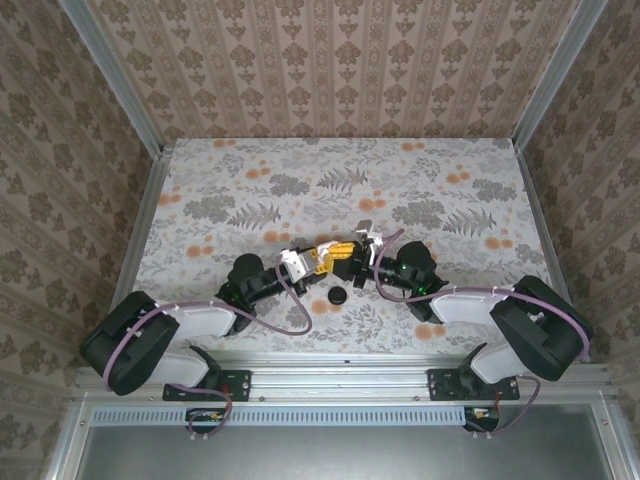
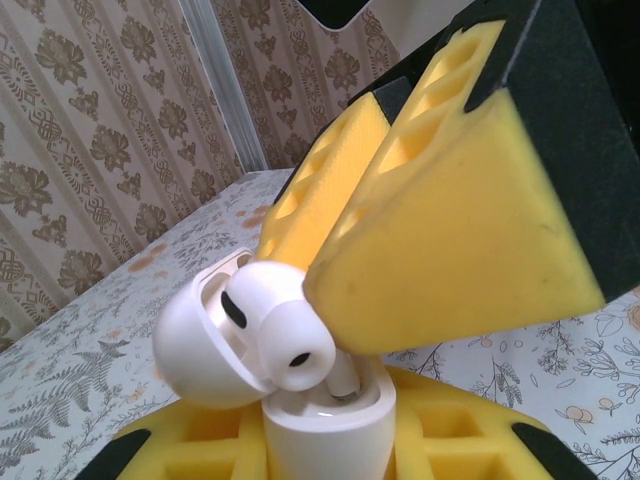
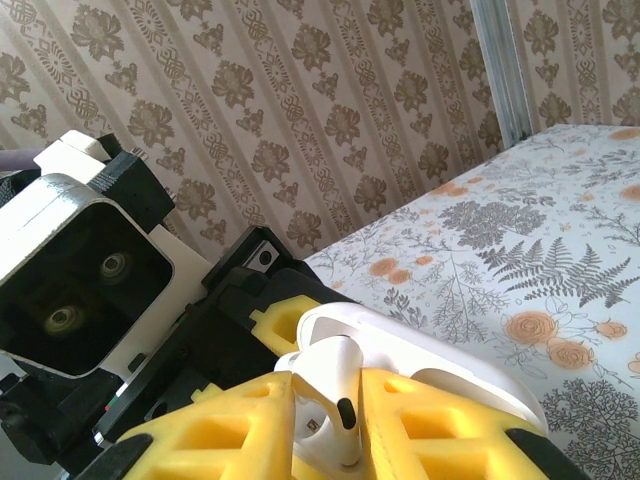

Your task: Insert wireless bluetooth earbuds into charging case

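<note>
Right fingers pinch an earbud, stem in the open case left fingers clamp.

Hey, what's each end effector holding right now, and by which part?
The left end effector clamps the open charging case by its lower body; the right end effector pinches an earbud by its head.

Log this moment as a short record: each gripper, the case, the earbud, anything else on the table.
left gripper: shut on the charging case
case lid: open, tipped back
right gripper: shut on an earbud
earbud position: at the case's open mouth, not yet seated
table: black round disc lying near the grippers
</note>
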